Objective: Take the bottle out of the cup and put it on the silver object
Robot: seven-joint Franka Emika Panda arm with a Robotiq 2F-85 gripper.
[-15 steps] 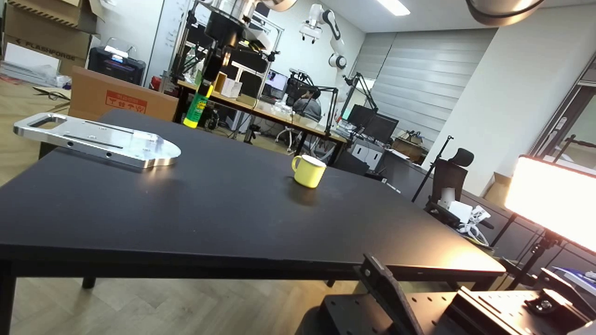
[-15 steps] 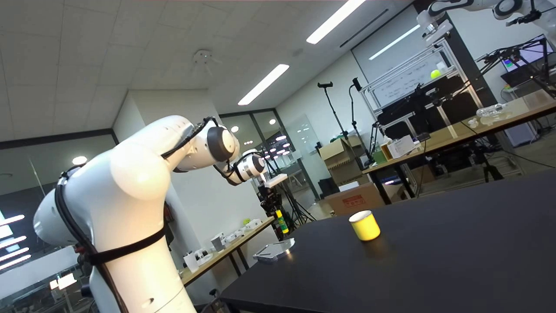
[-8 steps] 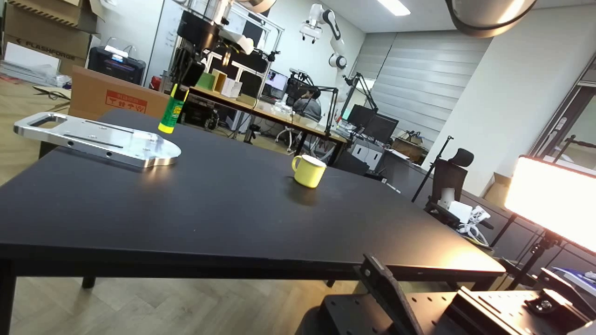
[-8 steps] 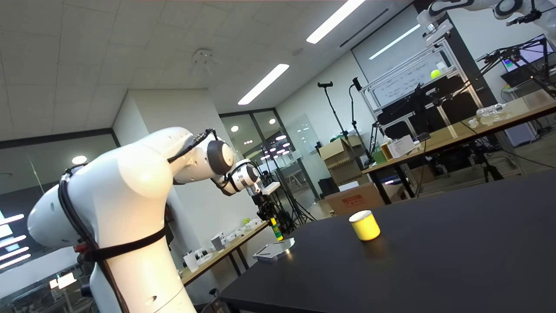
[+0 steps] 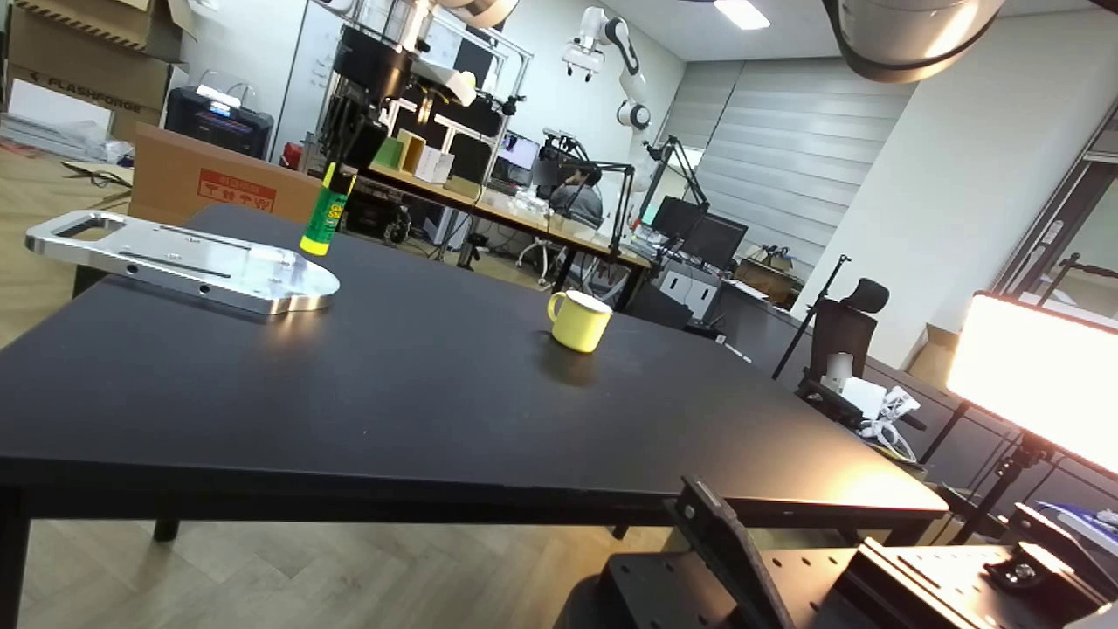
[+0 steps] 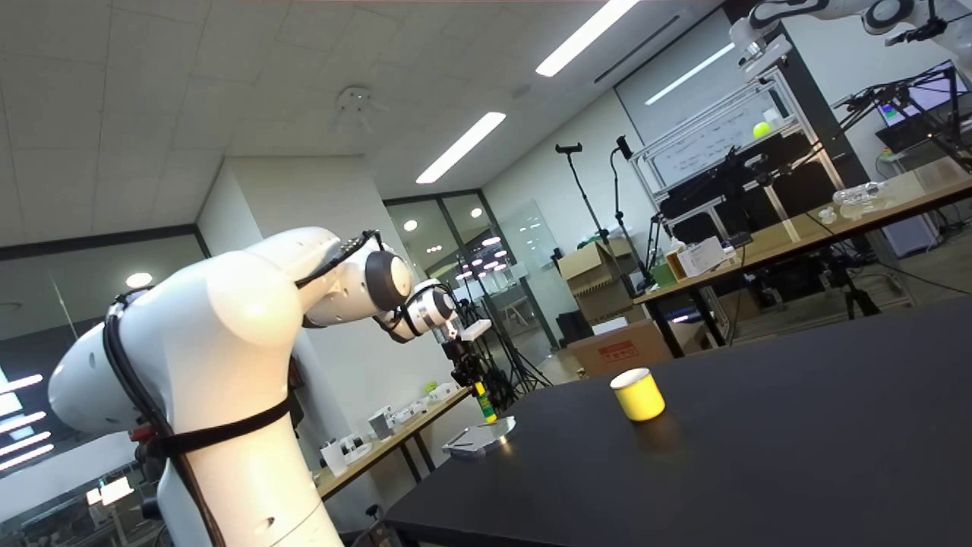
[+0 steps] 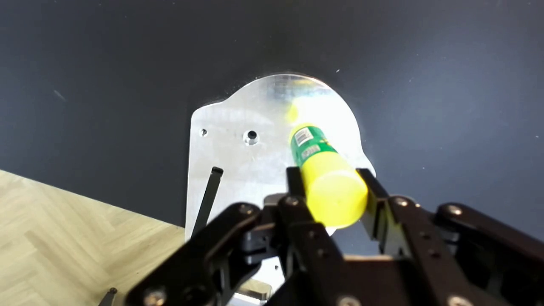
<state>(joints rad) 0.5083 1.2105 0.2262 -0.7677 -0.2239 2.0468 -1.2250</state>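
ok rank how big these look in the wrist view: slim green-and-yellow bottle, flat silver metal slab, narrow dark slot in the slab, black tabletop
Largest to smallest:
Black tabletop
Silver slab
Green-and-yellow bottle
Dark slot
No two look alike in size.

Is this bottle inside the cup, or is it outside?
Outside: the claw holds the bottle over the metal plate, away from the cup.

There was one bottle (image 7: 327, 172) between the jaws, one tray (image 7: 242, 170) below them, one cup (image 5: 580, 325) well apart.
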